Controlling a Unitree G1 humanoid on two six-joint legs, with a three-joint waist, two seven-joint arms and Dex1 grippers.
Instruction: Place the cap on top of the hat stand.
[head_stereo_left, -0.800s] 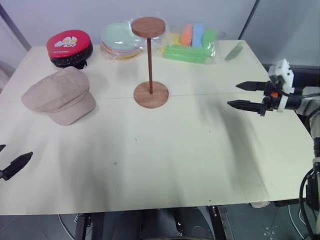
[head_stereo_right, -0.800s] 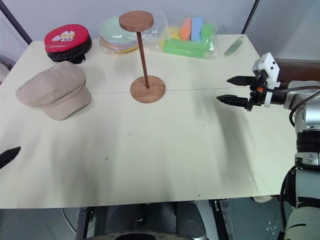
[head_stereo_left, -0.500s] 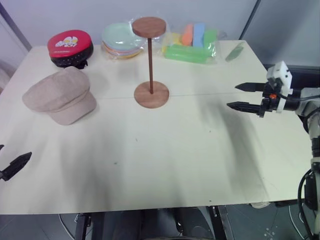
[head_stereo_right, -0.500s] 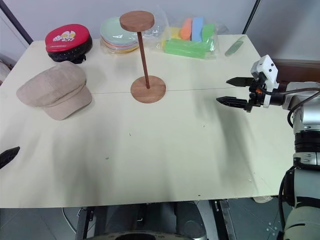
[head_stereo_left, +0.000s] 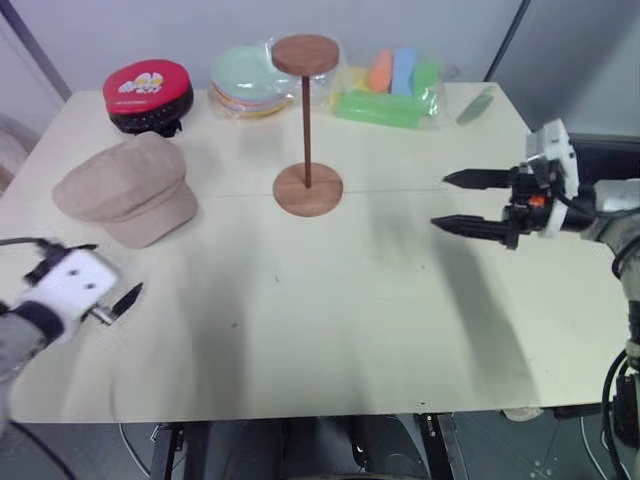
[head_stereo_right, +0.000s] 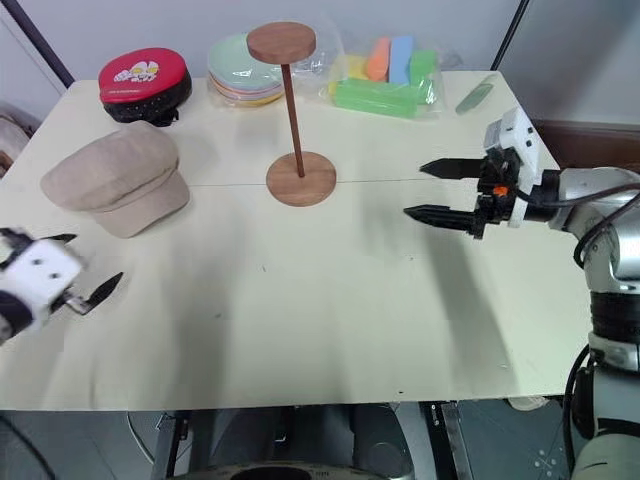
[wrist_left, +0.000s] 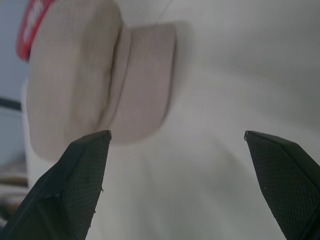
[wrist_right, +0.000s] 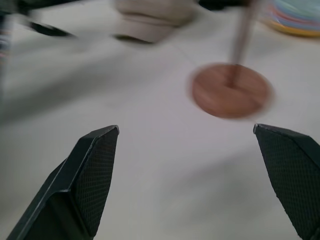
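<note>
Since earlier frame: left pincer (head_stereo_left: 95, 282) swung in from lower-left corner, now over desk (head_stereo_left: 330, 320) just below cap, fingers spread wide, nothing held. Right pincer (head_stereo_left: 458, 201) edged leftward, also spread, empty.

Cap (head_stereo_left: 127, 190) at left of frame, flat on desk, brim toward near edge. Looks soft, light, floppy; crown likely to collapse if squeezed. Best hold, I reckon: brim or crown edge.

Hat stand (head_stereo_left: 307, 125) upper centre, upright, top disc bare.

Red-topped case (head_stereo_left: 147, 93) upper left: printed design, writing unreadable.

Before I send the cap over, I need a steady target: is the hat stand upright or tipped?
Upright. The hat stand has its base disc flat on the table, rod vertical, top disc bare.
</note>
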